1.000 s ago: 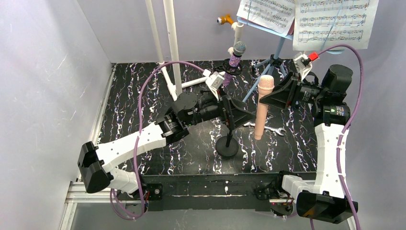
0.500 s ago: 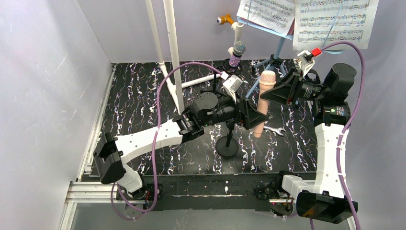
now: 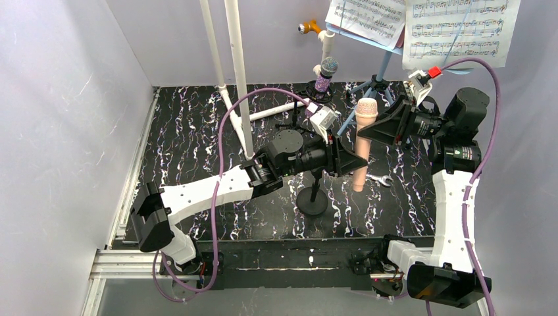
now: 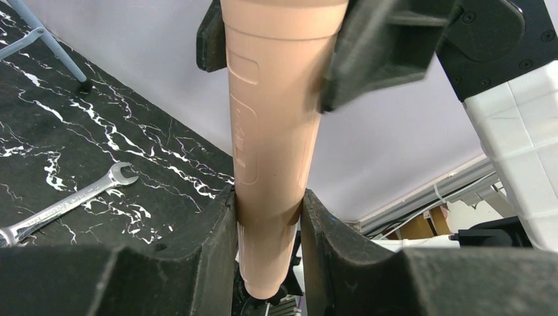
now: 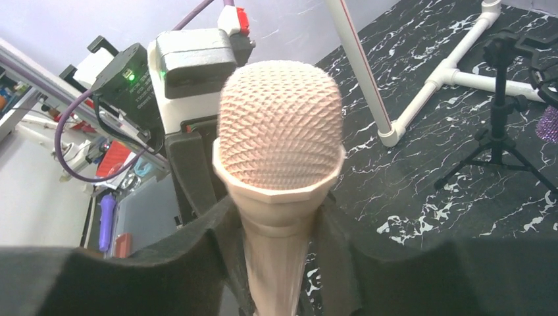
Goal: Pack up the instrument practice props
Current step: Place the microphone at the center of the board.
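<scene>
Two pairs of black jaws surround the smooth peach microphone [image 4: 273,125] — right opening under its mesh head, left clamped lower.

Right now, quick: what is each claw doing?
Left claw: closed on the peach microphone, low on its body.
Right claw: letting go of the same microphone, just under its head.

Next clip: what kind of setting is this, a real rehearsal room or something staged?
Most likely a staged robot test booth, not a real music room. Plain panel walls box in a black marbled tabletop, and the sheet-music pages and peach microphone look like toy props.
</scene>
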